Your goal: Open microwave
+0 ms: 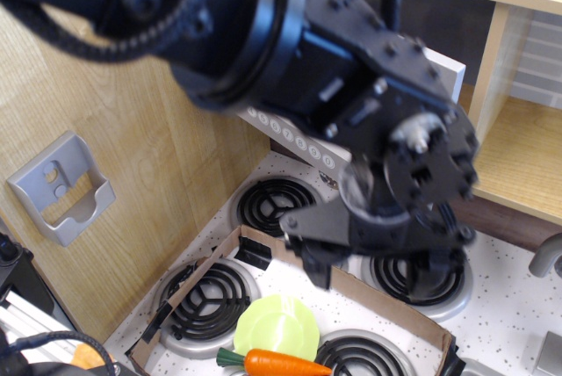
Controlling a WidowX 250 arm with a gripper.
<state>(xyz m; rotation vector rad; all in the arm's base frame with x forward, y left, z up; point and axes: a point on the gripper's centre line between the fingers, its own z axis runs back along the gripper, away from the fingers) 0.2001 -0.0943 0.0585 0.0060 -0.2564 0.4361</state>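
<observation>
The grey toy microwave is mostly hidden behind my black arm. I see only a strip of its door with round white number buttons [294,141] and the door's outer top corner [446,63], which stands swung out from the cabinet. The silver handle, window and clock are hidden. My gripper [376,272] hangs low over the stove, below and in front of the door. Its two fingers [316,263] are spread apart with nothing between them, and it does not touch the microwave.
A cardboard tray [351,284] on the stovetop holds a green plate [274,328] and a carrot [285,364]. Black coil burners [274,205] surround it. A grey wall bracket [61,187] is on the left wood panel. Wooden shelves [518,156] stand at right, with a faucet [546,257] below them.
</observation>
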